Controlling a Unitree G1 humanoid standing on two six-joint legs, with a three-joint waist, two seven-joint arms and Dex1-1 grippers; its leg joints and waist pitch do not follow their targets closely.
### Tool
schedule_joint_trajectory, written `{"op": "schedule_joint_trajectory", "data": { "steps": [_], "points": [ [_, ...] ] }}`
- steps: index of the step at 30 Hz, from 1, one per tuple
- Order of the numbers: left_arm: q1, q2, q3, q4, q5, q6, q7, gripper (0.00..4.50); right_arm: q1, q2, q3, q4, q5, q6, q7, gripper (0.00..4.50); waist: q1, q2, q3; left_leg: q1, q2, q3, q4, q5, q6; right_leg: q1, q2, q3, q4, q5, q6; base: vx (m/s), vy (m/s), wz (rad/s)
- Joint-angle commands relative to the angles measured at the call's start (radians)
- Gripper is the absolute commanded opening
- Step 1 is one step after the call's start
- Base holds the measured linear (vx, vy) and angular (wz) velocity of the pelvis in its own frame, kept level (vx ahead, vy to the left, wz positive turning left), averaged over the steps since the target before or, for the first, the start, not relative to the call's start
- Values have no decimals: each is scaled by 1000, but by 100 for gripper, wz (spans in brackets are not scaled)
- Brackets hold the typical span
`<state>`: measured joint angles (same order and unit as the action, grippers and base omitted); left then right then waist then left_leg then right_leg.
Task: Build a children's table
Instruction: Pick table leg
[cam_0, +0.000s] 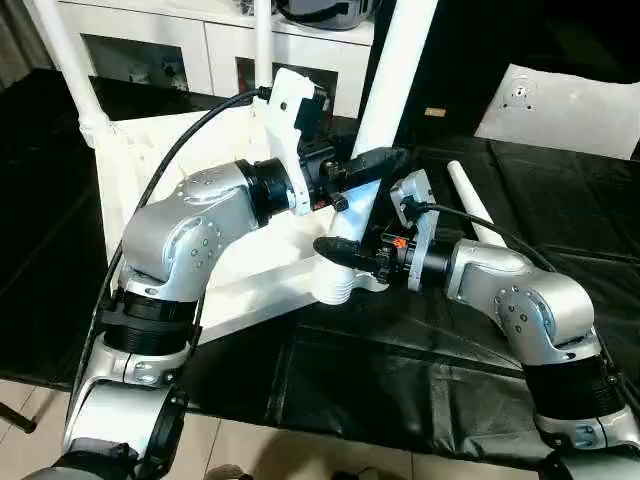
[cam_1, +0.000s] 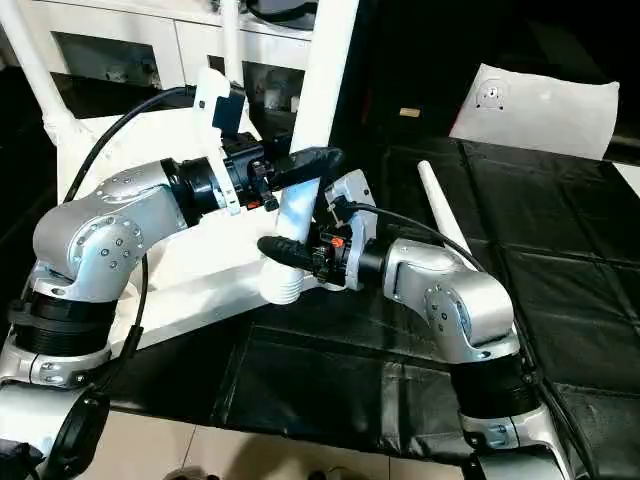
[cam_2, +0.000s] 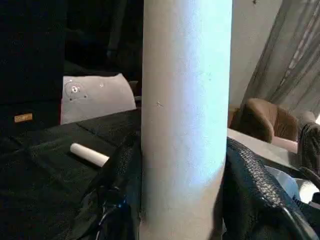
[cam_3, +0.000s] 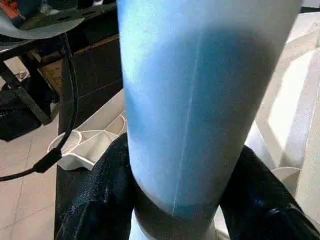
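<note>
Nearest, two silver forearms reach forward over a black-covered surface, both bent inward toward one upright white leg. The right gripper comes in low from the right side, its two black fingers wrapped around the ribbed lower end of the leg, one finger crossing the front. From its wrist, dark pads press against both sides of the leg. The left gripper reaches in higher up, from the left, wrist tilted, its black fingers clamped on the same leg above the other grip; its wrist view shows the shaft wedged between the two pads.

The leg leans slightly and its top is cut off by the frame. Its foot sits at the corner of the overturned table top, which lies just behind the arms; whether the end is seated in a socket is hidden by the fingers. Two more legs stand up from the top's far corners, also cut off. A loose leg lies on the black covering to the right. Beyond are a flat white panel and a white cabinet.
</note>
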<state>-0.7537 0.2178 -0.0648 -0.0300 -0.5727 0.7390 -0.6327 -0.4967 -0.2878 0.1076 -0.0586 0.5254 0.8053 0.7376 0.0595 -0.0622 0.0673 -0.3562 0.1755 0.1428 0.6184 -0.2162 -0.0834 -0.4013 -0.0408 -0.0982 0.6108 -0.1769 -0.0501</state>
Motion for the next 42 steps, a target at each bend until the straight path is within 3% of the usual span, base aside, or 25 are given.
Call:
{"op": "schedule_joint_trajectory", "data": {
  "steps": [1,9,10,13,14,15,17,18,22,26,30,34,38,40,42],
  "points": [
    [-38,-13,-9,-40,-22,6,-15,186,3,-2,5,16,6,13,10,189,2,5,-77,-6,50,-4,-65,-8,37,74,-102,68,-77,-244,-92,0,0,0],
    [-38,-32,-9,-77,-55,4,-41,186,7,5,4,32,0,-6,11,188,4,5,-77,-6,50,-4,-65,-8,36,75,-102,67,-77,-247,-92,0,0,0],
    [-37,-45,4,-83,-79,12,-41,221,9,7,5,33,-2,-10,9,188,4,7,-77,-7,50,-4,-65,-8,36,75,-102,67,-76,-245,-92,0,0,0],
    [-37,-79,42,-100,-138,38,-26,221,12,12,2,38,-8,-22,-2,188,5,11,-76,-6,48,-4,-65,-12,34,75,-101,67,-78,-245,-98,0,0,0],
    [-37,-87,52,-105,-160,51,-23,242,12,14,1,39,-9,-24,-5,188,3,8,-77,-6,48,-2,-64,-14,35,75,-101,67,-79,-241,-100,0,0,0],
    [-35,-100,67,-118,-201,73,-23,256,14,17,-1,40,-10,-28,-10,188,4,12,-78,-7,48,-3,-63,-9,33,76,-102,67,-76,-232,-107,0,0,0],
    [-32,-129,96,-130,-265,105,-5,253,16,21,-6,41,-12,-32,-18,188,6,14,-79,-8,51,-4,-63,-6,31,76,-103,67,-73,-208,-130,0,0,0],
    [-31,-141,106,-131,-281,107,5,273,17,23,-8,42,-12,-35,-22,188,6,13,-79,-7,52,-4,-62,-7,33,75,-102,67,-73,-200,-134,0,0,0],
    [-30,-205,152,-133,-344,103,40,292,24,27,-24,49,-22,-52,-44,188,5,13,-76,-7,46,-3,-62,-32,39,78,-99,65,-82,-251,-111,0,0,0],
    [-14,-213,129,-155,-303,82,26,292,31,28,-31,51,-25,-66,-51,188,5,11,-75,-6,45,-3,-64,-38,43,75,-96,63,-90,-300,-73,0,0,0],
    [-19,-257,195,-134,-294,2,95,292,37,47,-71,61,-36,-115,-91,188,4,5,-76,-7,46,-3,-64,-33,47,74,-97,62,-91,-301,-67,0,0,0],
    [-1,-260,219,-135,-308,6,110,292,46,56,-75,52,-31,-122,-96,188,4,6,-75,-7,45,-3,-64,-34,51,72,-95,62,-92,-307,-57,0,0,0],
    [28,-238,172,-118,-239,39,147,292,59,58,-61,36,-29,-128,-87,188,4,9,-76,-6,46,-5,-65,-36,52,71,-95,62,-90,-306,-50,0,0,0],
    [51,-189,96,-116,-168,37,103,292,62,52,-48,35,-35,-138,-79,188,4,11,-75,-4,47,-6,-67,-38,51,69,-96,62,-92,-313,-45,0,0,0],
    [57,-164,83,-126,-185,72,70,292,66,46,-26,29,-49,-142,-75,188,3,11,-75,-4,47,-5,-67,-46,44,69,-97,62,-92,-325,-41,0,0,0]
  ]
}}
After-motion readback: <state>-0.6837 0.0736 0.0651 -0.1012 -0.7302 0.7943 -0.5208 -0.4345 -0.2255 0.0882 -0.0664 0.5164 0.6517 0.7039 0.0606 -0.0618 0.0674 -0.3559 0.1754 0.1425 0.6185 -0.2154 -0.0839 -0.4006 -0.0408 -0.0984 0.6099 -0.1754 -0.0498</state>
